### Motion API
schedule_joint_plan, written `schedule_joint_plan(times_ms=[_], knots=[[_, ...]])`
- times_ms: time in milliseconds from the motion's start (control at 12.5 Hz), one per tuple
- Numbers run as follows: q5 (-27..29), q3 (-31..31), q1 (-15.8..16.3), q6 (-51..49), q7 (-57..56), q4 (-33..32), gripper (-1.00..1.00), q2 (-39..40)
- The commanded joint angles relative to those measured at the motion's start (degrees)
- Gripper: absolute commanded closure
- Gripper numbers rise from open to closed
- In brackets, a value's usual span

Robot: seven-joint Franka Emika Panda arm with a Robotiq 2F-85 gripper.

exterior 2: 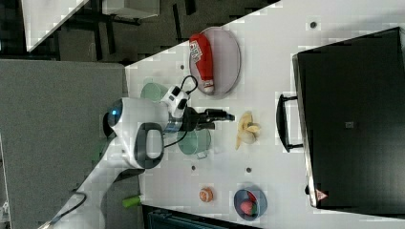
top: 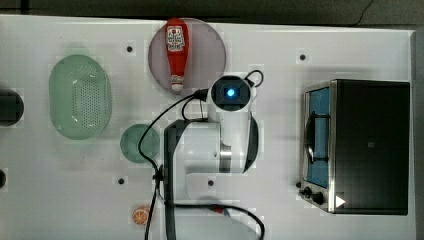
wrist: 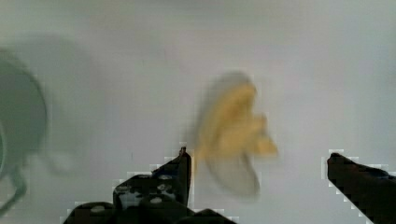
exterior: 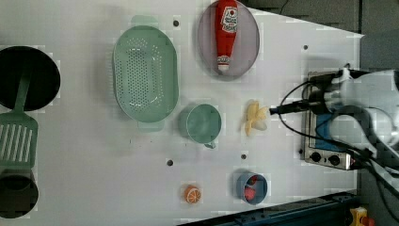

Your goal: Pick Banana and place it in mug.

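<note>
Little of the mug [exterior 2: 193,141] hidden behind the arm [exterior 2: 143,138]

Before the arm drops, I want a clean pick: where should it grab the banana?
Probably from above, across the banana's body just below its splayed peel. It lies flat on the table, apart from the mug, and the open gripper already frames it with a finger on each side.

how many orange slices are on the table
1: the orange slice lies near the left view's bottom edge, left of the blue bowl. Others may be hidden.
</note>
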Motion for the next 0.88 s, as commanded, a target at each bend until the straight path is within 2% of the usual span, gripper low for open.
schedule_joint_plan(times_ms=[80,480,560,880], knots=[[0.0,0.0,0.0,5.3,-7.3,-4.7,-1.00,1.2],[0.0,-0.3,0.0,12.3,-10.7,-7.1,-1.00,5.5],[0.0,-0.3,-0.1,12.7,-10.7,-7.7,-0.93,6.0],[0.0,-0.6,-0.1,15.2,-10.7,-9.2,0.04,6.4]])
